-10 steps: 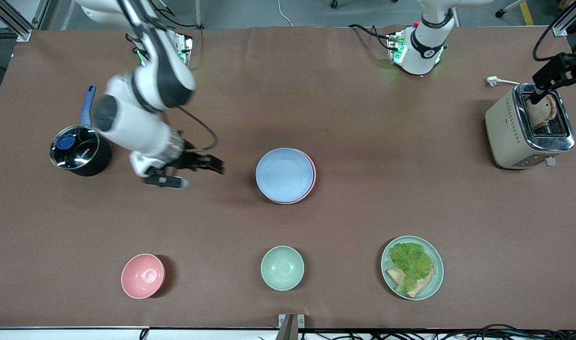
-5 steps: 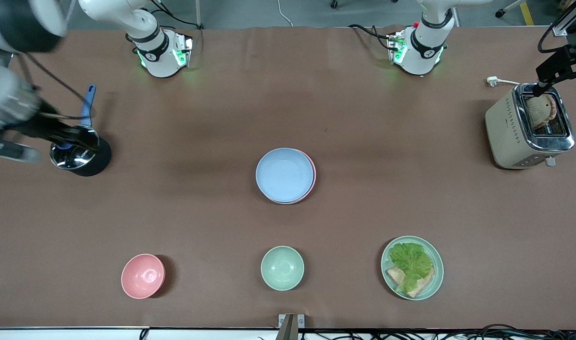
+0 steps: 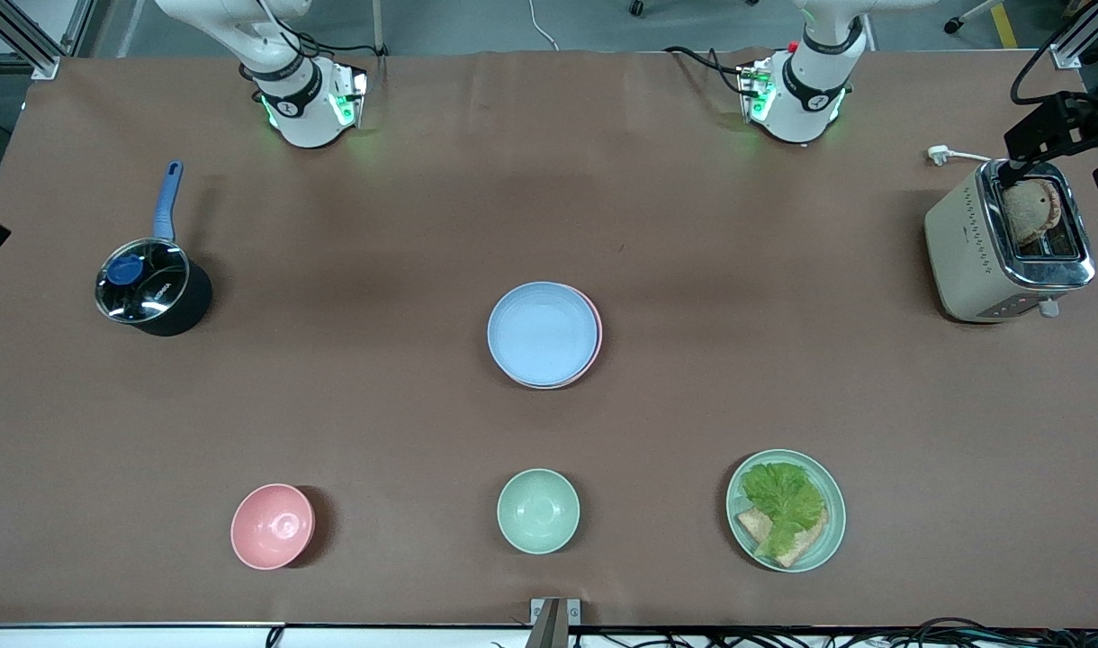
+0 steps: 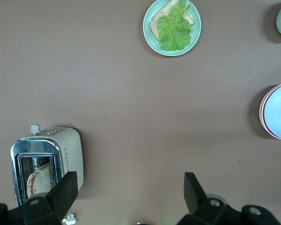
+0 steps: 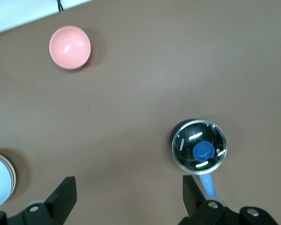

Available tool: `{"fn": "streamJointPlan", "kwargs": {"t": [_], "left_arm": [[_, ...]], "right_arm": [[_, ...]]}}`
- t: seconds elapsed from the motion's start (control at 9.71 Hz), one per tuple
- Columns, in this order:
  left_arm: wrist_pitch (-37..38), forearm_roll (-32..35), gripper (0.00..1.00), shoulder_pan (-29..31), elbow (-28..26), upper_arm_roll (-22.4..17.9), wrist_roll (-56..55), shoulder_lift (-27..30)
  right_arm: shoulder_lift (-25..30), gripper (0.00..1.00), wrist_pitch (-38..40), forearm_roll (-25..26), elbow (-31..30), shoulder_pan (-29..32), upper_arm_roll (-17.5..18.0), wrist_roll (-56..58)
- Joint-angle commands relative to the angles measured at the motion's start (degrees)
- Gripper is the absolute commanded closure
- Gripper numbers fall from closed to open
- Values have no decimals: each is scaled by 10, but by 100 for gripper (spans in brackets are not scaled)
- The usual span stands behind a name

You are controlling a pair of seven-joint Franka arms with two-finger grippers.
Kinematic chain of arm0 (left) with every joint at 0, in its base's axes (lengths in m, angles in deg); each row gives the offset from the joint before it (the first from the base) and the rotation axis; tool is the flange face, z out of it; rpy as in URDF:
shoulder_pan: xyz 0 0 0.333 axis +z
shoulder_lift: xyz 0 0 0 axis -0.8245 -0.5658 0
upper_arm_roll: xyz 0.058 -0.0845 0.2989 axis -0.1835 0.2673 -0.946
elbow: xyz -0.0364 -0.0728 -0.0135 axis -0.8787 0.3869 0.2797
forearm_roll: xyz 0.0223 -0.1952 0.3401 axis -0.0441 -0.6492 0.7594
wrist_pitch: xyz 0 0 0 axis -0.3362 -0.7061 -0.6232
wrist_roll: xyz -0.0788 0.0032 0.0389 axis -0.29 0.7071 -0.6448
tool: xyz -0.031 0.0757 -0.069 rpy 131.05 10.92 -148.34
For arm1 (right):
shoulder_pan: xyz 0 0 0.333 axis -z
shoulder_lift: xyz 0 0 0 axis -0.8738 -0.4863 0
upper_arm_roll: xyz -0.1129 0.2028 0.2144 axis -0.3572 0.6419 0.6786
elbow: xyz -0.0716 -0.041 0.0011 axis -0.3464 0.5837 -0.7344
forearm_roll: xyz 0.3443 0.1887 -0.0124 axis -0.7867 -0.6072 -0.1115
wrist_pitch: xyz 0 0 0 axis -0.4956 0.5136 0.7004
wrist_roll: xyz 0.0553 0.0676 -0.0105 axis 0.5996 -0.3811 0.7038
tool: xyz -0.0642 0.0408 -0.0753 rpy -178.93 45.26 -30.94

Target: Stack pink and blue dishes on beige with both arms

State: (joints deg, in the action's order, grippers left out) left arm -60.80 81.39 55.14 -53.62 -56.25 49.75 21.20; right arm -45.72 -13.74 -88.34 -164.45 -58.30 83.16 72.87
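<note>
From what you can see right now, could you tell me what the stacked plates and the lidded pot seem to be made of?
The light blue round plate and the pale pink plate under it look like matte plastic or composite, showing no glare. The small black saucepan looks like dark metal, and its lid reflects like glass.

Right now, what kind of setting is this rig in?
Probably a lab bench staged as a kitchen: a toaster with bread, a lidded saucepan and a plate stack topped by the blue plate on a brown-covered table, cables along its edge.
</note>
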Motion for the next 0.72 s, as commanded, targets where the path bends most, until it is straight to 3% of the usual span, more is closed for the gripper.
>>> {"fn": "streamJointPlan", "kwargs": {"t": [0.0,0.21,0.62], "left_arm": [[3,-11,0,-2,-8,0,0,-14],[3,-20,0,0,-12,-6,-1,-11],[3,-19,0,-1,-14,-8,-2,-10]], "right_arm": [[-7,0,40,10,14,8,23,60],[-8,0,39,11,31,-17,6,42],[-8,0,38,9,29,-17,4,32]]}}
